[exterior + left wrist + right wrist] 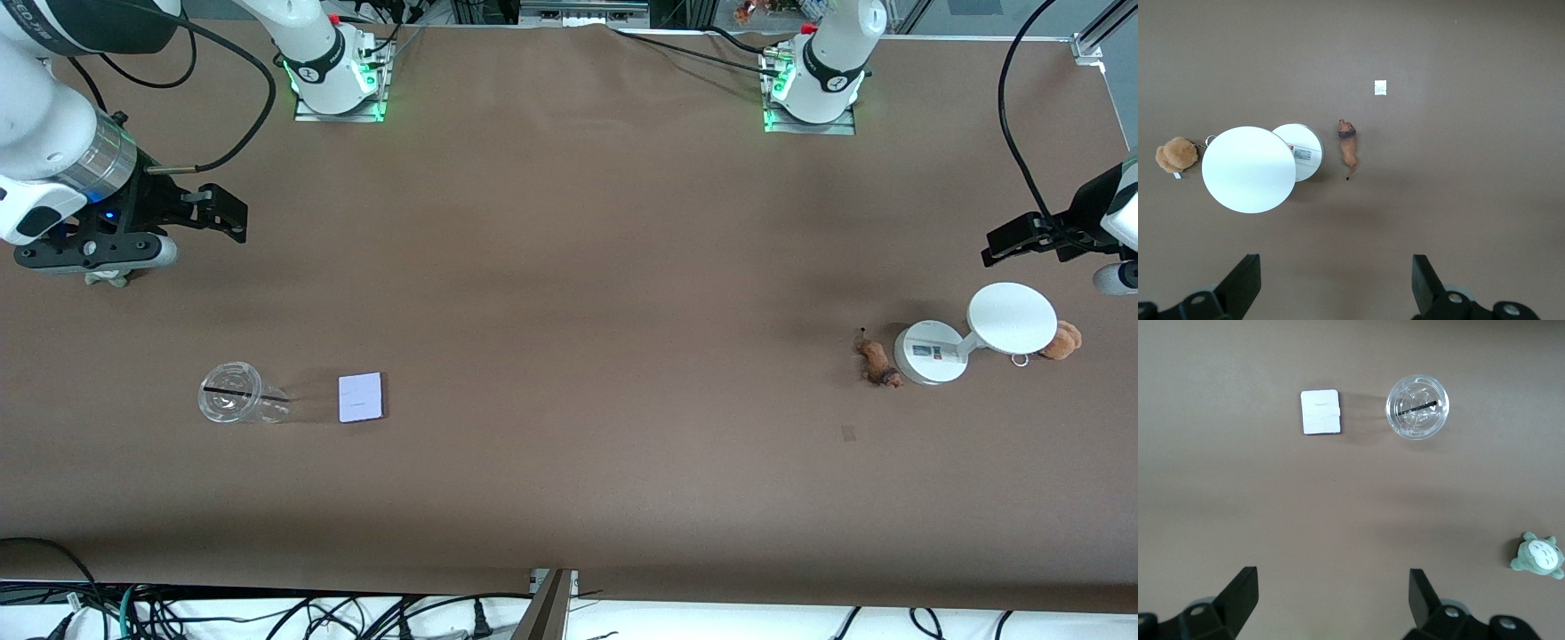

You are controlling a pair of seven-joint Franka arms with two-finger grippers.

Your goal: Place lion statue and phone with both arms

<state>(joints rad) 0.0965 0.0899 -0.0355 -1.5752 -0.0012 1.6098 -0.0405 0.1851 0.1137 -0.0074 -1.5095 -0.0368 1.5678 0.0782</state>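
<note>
The lion statue [877,360], small, brown and dark-maned, lies on the table toward the left arm's end, beside the white stand's base. It also shows in the left wrist view [1349,148]. The phone [361,396], a pale flat rectangle, lies toward the right arm's end, beside a clear cup; it shows in the right wrist view [1320,412] too. My left gripper [1000,246] [1336,280] hangs open and empty over bare table by the stand. My right gripper [222,213] [1333,597] hangs open and empty over bare table, well apart from the phone.
A white stand with a round base [929,353] and disc [1012,317] is beside the lion, with an orange-brown plush [1061,340] at its other flank. A clear cup [236,392] lies by the phone. A grey-green plush [107,279] [1538,555] sits under the right arm.
</note>
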